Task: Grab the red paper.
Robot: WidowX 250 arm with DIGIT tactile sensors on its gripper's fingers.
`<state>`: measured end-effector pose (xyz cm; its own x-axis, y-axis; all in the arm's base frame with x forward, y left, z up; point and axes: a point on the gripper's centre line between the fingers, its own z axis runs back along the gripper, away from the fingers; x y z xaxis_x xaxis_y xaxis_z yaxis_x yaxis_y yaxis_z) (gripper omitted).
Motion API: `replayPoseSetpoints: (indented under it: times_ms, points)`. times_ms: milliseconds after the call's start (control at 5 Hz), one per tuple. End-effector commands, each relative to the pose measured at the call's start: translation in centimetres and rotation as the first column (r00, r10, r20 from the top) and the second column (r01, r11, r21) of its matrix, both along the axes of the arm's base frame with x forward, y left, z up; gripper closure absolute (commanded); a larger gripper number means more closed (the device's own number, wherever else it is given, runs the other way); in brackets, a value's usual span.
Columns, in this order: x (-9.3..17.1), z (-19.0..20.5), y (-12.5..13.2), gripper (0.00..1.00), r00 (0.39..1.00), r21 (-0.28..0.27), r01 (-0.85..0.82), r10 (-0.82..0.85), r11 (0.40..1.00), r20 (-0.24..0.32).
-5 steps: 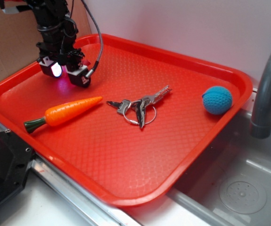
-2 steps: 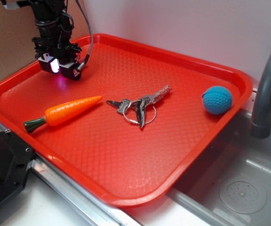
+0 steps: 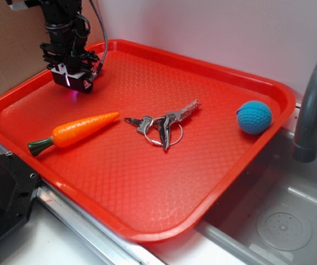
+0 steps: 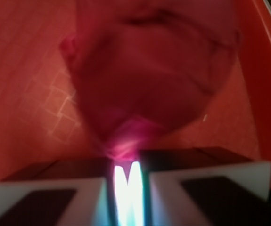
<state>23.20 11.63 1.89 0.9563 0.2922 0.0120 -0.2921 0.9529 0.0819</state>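
Closed since before, fingers (image 4: 128, 176) pinch the red paper (image 4: 154, 70).

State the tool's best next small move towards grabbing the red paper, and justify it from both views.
Probably lift a little. In the wrist view the tool appears shut on the red paper, which narrows into its fingers; in the exterior view it sits low over the tray.

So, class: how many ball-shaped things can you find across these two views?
2. The blue crocheted ball sits by the tray's right rim; the red paper wad fills the wrist view, pinched between the jaws.
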Motion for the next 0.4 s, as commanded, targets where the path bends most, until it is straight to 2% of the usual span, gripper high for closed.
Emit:
replayPoseSetpoints:
  times_ms: [0, 200]
  points:
    - [0.86, 1.09, 0.16, 1.00, 0.999, 0.019, 0.013, -0.014, 1.000, 0.042]
    - [0.60, 1.51, 0.09, 1.00, 0.999, 0.017, 0.017, -0.018, 1.000, 0.044]
